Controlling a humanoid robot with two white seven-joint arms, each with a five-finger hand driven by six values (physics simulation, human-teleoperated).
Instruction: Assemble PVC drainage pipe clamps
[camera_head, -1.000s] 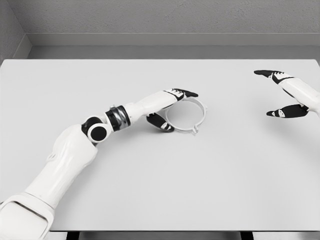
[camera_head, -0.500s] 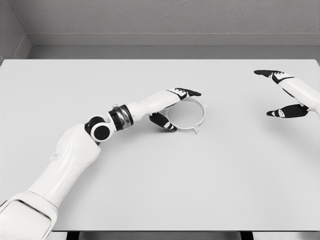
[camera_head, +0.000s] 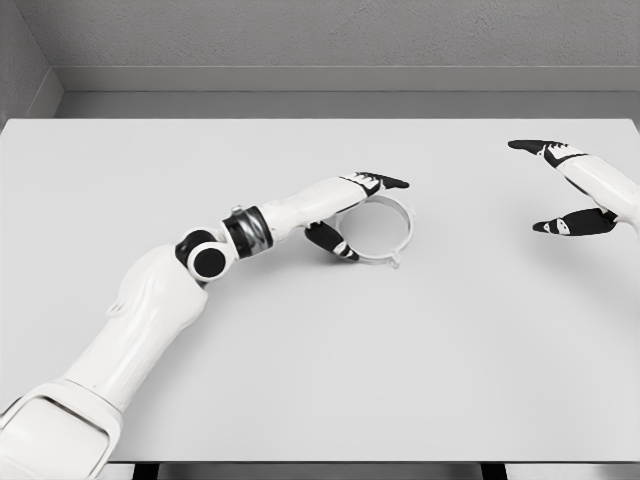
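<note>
While one pipe clamp (camera_head: 374, 231) lies on the desk (camera_head: 320, 350), it is bracketed by the left robot hand (camera_head: 345, 215), fingers spread. The right robot hand (camera_head: 575, 190) is held open, well apart.

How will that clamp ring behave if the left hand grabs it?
The ring is a thin open hoop, so it is probably light and may flex. Lying flat on the table, it should slide, not roll. The left hand straddles its rim.
</note>
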